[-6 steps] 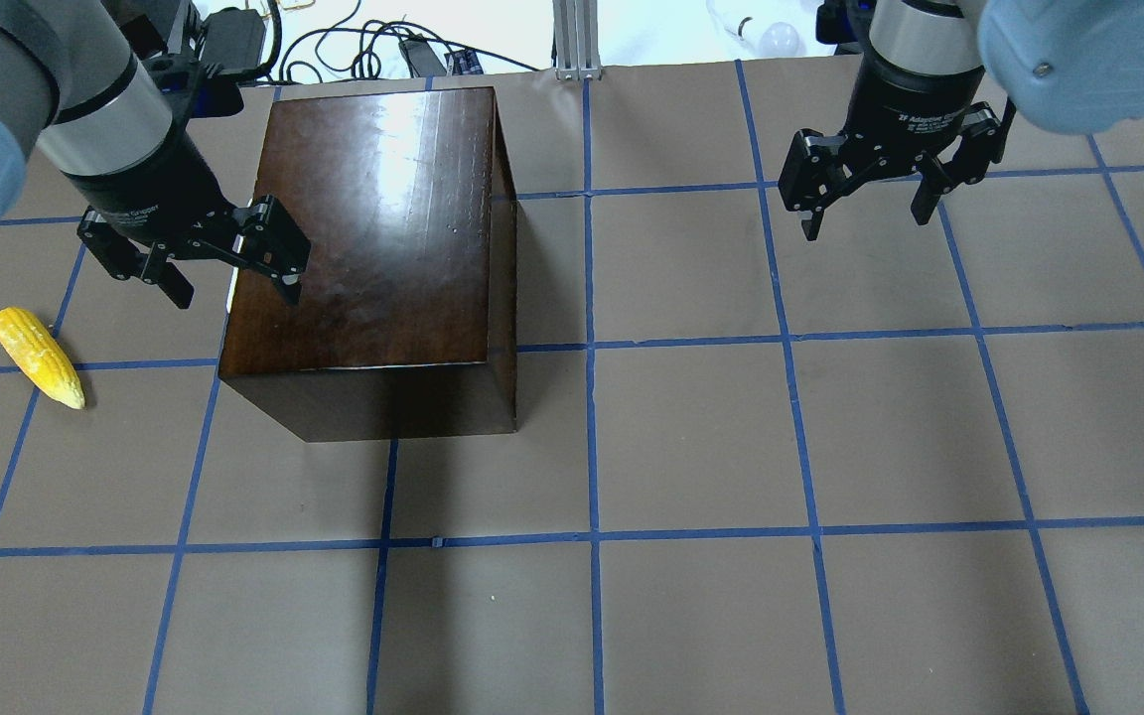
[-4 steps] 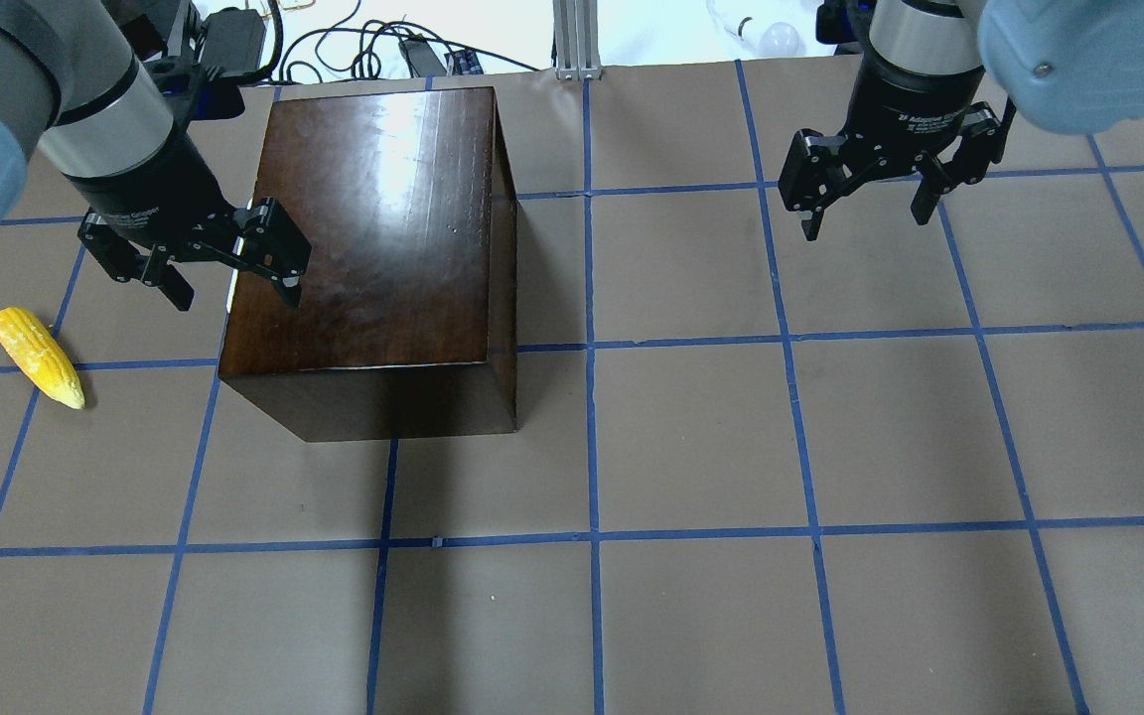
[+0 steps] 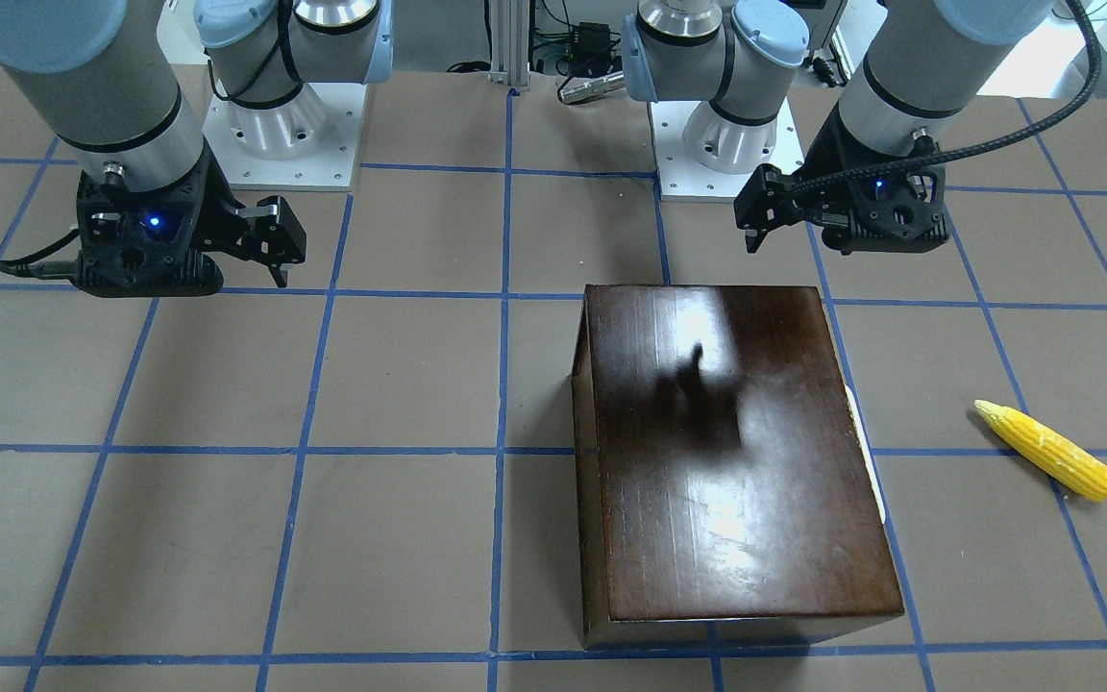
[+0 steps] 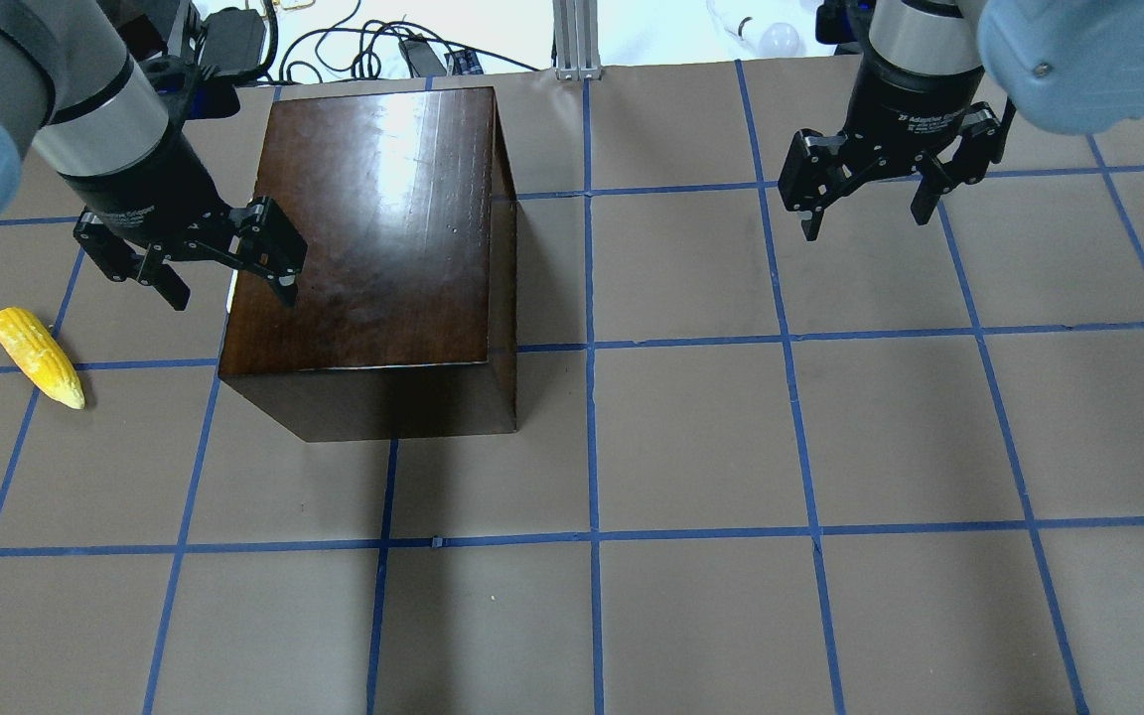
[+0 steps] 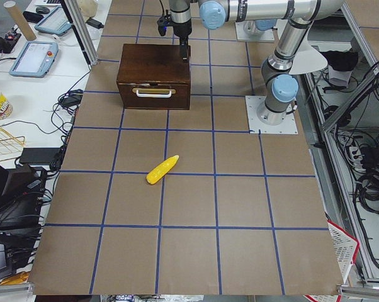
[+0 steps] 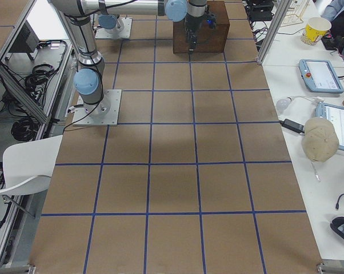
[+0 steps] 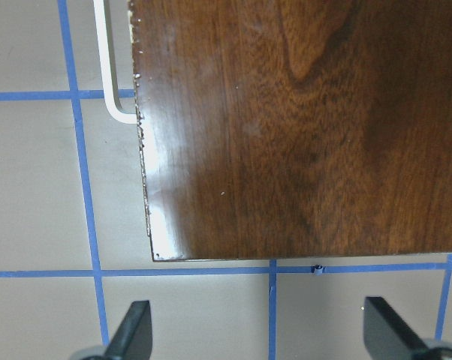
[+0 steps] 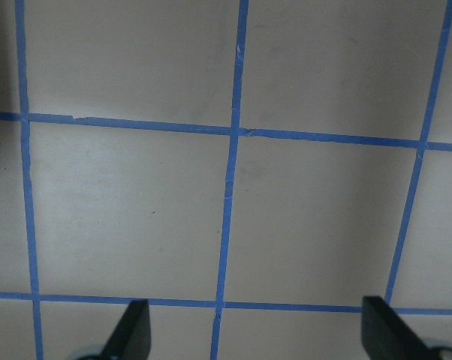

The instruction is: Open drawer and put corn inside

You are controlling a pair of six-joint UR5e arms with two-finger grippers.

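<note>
Just above box (image 4: 373,228) corner, left hand (image 4: 232,295)

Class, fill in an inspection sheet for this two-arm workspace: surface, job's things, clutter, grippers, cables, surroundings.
surface: brown table with a blue tape grid.
job's things: drawer shut in the dark box, its white handle on the robot's left side; corn lying on the table, left of the box and apart from it.
clutter: nothing seen.
grippers: left gripper open, over the box's handle-side edge; right gripper open, over bare table.
cables: black cable on the left arm; loose cables beyond the far edge.
surroundings: side bench with tablet and paper cup; white chair.
</note>
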